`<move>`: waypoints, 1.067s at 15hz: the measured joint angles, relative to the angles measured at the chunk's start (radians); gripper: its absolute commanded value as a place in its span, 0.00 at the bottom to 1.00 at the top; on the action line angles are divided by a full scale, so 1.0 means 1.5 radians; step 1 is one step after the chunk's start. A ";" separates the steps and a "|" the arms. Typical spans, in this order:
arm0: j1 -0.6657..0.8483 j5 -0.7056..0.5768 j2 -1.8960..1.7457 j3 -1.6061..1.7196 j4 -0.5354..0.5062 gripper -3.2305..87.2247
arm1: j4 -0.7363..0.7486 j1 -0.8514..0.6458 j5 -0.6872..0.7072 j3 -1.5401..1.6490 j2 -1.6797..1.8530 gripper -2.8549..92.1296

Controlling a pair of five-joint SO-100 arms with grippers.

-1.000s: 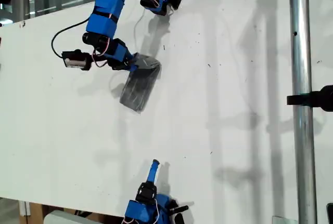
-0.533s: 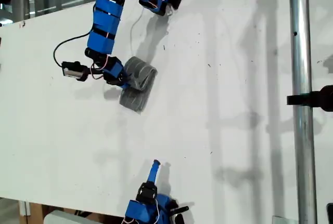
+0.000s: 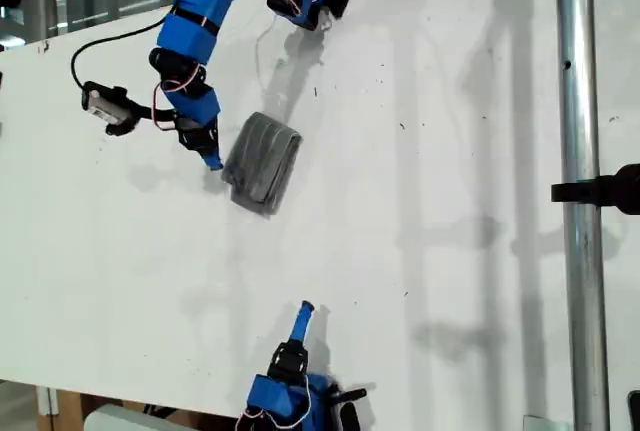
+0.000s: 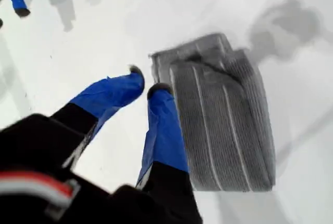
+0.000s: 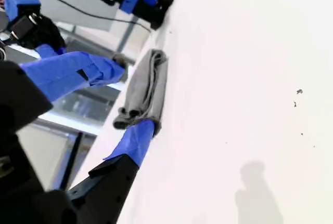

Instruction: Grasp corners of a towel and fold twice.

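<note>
The towel (image 3: 262, 163) lies folded into a small grey striped bundle on the white table (image 3: 450, 271), towards the exterior view's upper left. In the first wrist view the towel (image 4: 223, 120) shows stacked layers and pale stripes. My first gripper (image 4: 147, 79) hovers just beside its edge, fingers slightly apart and holding nothing; in the exterior view it (image 3: 210, 156) sits at the towel's left. My second gripper (image 3: 305, 309) stays near the table's bottom edge in the exterior view, far from the towel. Its jaws (image 5: 134, 95) stand partly open, with the towel (image 5: 148, 78) seen beyond them.
A vertical metal pole (image 3: 578, 101) with a black clamp (image 3: 605, 191) stands at the exterior view's right. A black cable (image 3: 110, 46) loops from the first arm over the table's upper left in that view. The table's edge runs along the bottom.
My first gripper carried the towel's edge over toward the exterior view's left, let it go, and drew away to the left. The towel now lies folded smaller. The second arm barely shifted.
</note>
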State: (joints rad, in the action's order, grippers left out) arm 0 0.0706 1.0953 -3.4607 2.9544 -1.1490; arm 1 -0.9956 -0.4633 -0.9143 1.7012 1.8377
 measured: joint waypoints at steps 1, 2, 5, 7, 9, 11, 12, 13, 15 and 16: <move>0.000 0.004 0.000 0.030 0.018 0.21 | -0.046 -0.002 -0.016 0.080 0.084 0.03; 0.000 0.001 0.000 0.061 0.032 0.21 | -0.078 -0.001 -0.036 0.177 0.182 0.03; -0.014 -0.026 0.000 0.101 0.029 0.17 | -0.128 0.038 -0.135 0.497 0.495 0.03; -0.013 0.012 -0.002 0.106 -0.001 0.17 | -0.140 0.037 -0.182 0.636 0.622 0.03; -0.025 0.067 -0.002 0.106 -0.080 0.16 | -0.169 0.047 -0.236 0.741 0.760 0.03; -0.072 -0.036 -0.002 0.106 -0.091 0.15 | -0.275 0.049 -0.350 0.796 0.937 0.15; -0.094 -0.066 -0.002 0.106 -0.091 0.15 | -0.286 0.060 -0.381 0.800 0.952 0.15; -0.111 -0.076 -0.002 0.106 -0.091 0.15 | -0.297 0.080 -0.399 0.800 0.962 0.15; -0.111 -0.081 -0.002 0.106 -0.091 0.15 | -0.307 0.115 -0.395 0.800 0.965 0.15; -0.111 -0.081 -0.002 0.106 -0.091 0.15 | -0.308 0.123 -0.395 0.800 0.965 0.15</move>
State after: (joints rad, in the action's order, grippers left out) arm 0 -0.0966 0.9741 -3.4637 3.1140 -1.2855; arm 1 -1.4573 -0.2792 -1.5064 2.9008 3.2858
